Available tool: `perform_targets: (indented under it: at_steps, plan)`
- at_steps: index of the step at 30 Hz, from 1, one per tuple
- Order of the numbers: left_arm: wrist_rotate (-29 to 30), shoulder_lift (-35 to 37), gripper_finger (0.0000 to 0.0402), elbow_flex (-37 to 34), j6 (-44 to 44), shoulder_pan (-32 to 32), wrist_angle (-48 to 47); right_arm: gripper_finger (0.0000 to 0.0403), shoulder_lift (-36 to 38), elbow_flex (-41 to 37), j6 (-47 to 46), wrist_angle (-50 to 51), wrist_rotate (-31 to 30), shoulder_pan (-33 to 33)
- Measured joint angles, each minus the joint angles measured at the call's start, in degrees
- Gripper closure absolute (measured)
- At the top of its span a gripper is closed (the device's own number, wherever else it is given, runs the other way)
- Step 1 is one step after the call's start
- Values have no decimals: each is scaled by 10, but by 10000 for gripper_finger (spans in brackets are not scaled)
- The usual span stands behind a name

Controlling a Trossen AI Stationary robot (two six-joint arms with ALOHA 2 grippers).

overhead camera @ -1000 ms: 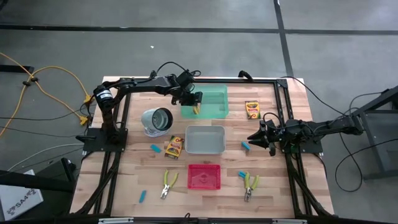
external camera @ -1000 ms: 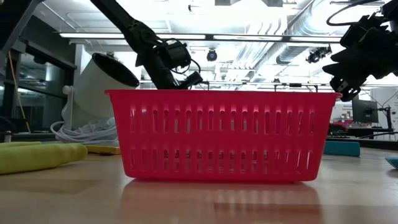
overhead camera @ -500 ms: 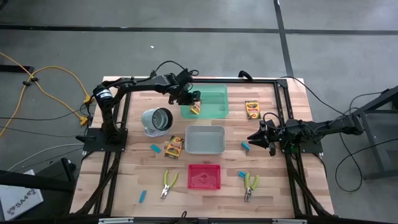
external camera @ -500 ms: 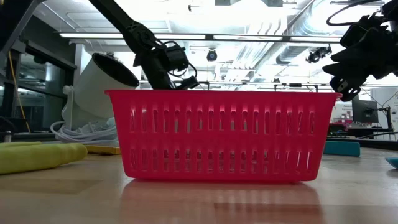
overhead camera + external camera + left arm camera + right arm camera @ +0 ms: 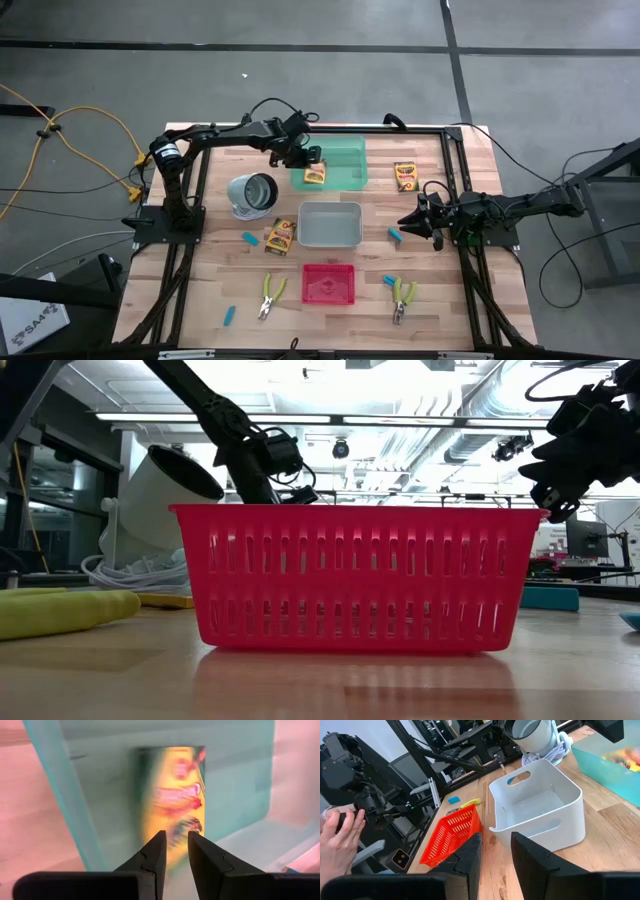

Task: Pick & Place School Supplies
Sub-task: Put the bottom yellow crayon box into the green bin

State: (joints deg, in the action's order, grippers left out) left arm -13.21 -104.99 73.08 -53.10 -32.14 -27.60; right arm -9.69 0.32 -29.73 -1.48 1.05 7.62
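Observation:
A yellow-orange crayon box point(image 5: 314, 174) lies face up on the floor of the green tray point(image 5: 340, 160), close to the tray's left wall. My left gripper point(image 5: 306, 159) hangs just above it, tilted down, open by a narrow gap with nothing between its fingers point(image 5: 176, 837); the box point(image 5: 172, 795) shows beyond the fingertips. My right gripper point(image 5: 403, 222) waits level at the table's right side, open and holding nothing point(image 5: 496, 842). Other supplies lie flat on the table: crayon boxes point(image 5: 404, 176) point(image 5: 281, 236), blue pieces point(image 5: 249, 238) point(image 5: 395, 234), pliers point(image 5: 268, 296) point(image 5: 402, 298).
A grey tray point(image 5: 330, 225) stands mid-table and a red tray point(image 5: 328, 284) near the front edge. A white lamp stands left of the grey tray. More blue pieces point(image 5: 230, 315) point(image 5: 388, 279) lie near the front. A person's hand point(image 5: 340, 840) shows beyond the table.
The crayon box in the green tray has tipped over, from standing on its edge under my left gripper to lying flat, face up, on the tray floor. My left gripper has turned slightly at the wrist, staying over the tray's left part.

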Motion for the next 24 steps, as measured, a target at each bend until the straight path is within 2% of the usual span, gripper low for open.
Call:
perform_targets:
  at_steps: [13,20,24]
  plan:
    - [-32,5,325,34,36,0,7,306,0,0,0,0,0,0]
    - [-38,42,325,36,82,5,-8,306,0,0,0,0,0,0]
    - [-33,73,325,36,139,19,-19,306,0,0,0,0,0,0]
